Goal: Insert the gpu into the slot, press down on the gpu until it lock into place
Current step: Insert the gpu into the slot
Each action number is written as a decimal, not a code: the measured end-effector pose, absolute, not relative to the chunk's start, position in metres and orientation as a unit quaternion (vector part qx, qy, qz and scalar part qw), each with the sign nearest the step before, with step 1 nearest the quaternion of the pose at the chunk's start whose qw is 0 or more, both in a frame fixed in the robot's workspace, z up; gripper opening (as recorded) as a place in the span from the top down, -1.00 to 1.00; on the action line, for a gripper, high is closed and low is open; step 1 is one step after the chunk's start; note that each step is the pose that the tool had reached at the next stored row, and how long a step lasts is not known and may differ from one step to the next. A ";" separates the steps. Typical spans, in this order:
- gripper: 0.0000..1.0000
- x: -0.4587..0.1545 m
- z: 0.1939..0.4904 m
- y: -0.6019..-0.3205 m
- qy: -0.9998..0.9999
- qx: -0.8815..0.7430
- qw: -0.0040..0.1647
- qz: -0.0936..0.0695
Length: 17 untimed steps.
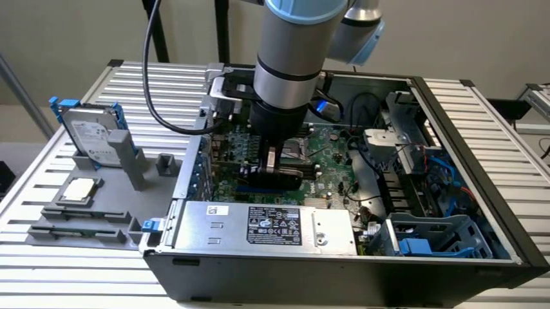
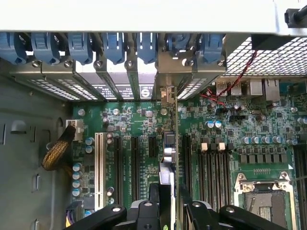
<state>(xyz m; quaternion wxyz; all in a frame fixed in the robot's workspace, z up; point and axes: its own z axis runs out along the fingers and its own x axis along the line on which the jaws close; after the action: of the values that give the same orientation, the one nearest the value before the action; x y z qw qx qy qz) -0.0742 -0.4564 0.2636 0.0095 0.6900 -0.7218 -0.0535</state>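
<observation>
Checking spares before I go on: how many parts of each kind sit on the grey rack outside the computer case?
Silver hard drive in blue rails: 1
Square silver processor chip: 1
Long dark memory sticks: 2
Total: 4

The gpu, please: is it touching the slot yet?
Cannot tell. In the exterior view the gpu stands directly over the slot, but neither gap nor contact shows plainly.

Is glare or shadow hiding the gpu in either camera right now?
Exterior view: the gpu sits dark under the arm, black on shade; the power supply is brightly lit. Wrist view: the case rim is washed out white, the motherboard evenly lit, a glint on the gpu's edge.
</observation>
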 end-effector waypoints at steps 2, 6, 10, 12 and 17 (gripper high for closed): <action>0.47 -0.074 0.264 -0.456 -0.721 0.691 0.010 -0.054; 0.47 -0.074 0.264 -0.456 -0.721 0.691 0.010 -0.054; 0.47 -0.074 0.264 -0.455 -0.721 0.691 0.010 -0.054; 0.47 -0.074 0.263 -0.455 -0.721 0.691 0.010 -0.054; 0.47 -0.074 0.263 -0.455 -0.721 0.691 0.010 -0.054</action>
<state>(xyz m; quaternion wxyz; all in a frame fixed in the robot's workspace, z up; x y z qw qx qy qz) -0.0737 -0.4554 0.2626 0.0096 0.6910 -0.7208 -0.0536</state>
